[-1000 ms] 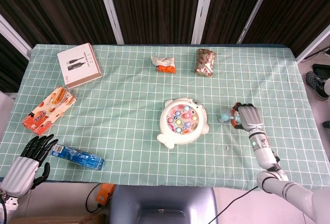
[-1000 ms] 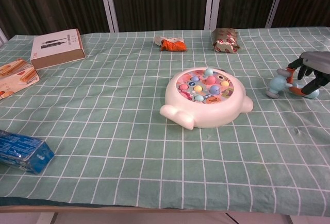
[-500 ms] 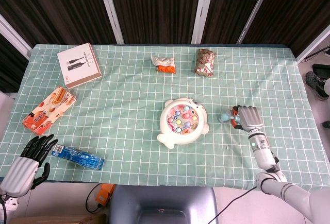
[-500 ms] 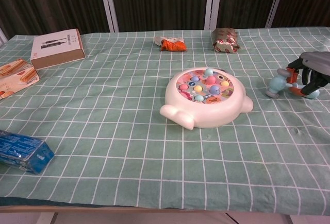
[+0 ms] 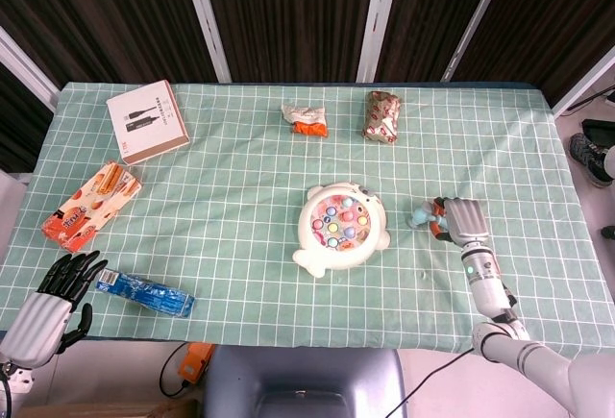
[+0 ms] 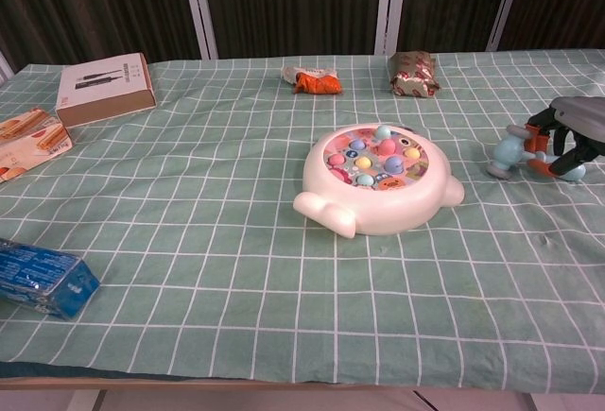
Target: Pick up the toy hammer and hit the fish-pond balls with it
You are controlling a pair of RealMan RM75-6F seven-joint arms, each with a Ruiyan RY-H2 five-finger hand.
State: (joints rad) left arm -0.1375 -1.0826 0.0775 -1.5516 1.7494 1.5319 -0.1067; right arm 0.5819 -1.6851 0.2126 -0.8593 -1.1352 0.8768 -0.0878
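The white fish-pond toy [image 5: 341,228] sits mid-table, its top filled with several coloured balls [image 6: 376,158]. To its right lies the toy hammer [image 5: 423,214], with a light blue head and an orange and light blue handle. My right hand [image 5: 465,218] covers the handle from above and its fingers curl around it. In the chest view the hammer [image 6: 506,153] pokes out to the left of the right hand [image 6: 577,123], low over the cloth. My left hand [image 5: 56,293] hangs off the table's near left corner, fingers apart and holding nothing.
A blue packet [image 5: 144,293] lies near the front left edge, beside an orange snack box [image 5: 91,205]. A white box [image 5: 147,121] sits at the back left. An orange-white snack [image 5: 306,120] and a brown packet [image 5: 381,115] lie at the back centre.
My right hand has settled a little closer around the handle, and the hammer's head has shifted slightly upward in the chest view. The left hand has not moved.
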